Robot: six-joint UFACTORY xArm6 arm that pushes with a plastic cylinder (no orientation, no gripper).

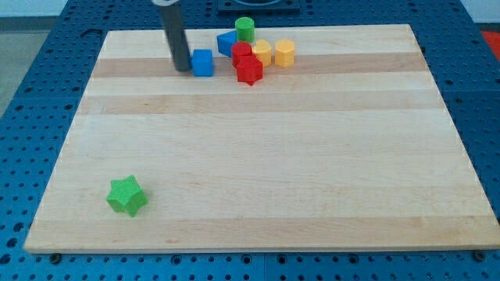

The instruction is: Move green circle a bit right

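Note:
The green circle (245,29) is a short green cylinder standing at the view's top edge of the wooden board (258,187), at the back of a cluster of blocks. My tip (182,69) rests on the board to the left of the cluster, right beside a blue cube (203,62). The tip is well to the left of the green circle and below it in the view, not touching it.
Next to the green circle lie a blue triangular block (226,44), a red block (241,53), a red star (249,71), a yellow block (262,52) and a yellow hexagon (284,53). A green star (126,195) sits alone at the view's bottom left.

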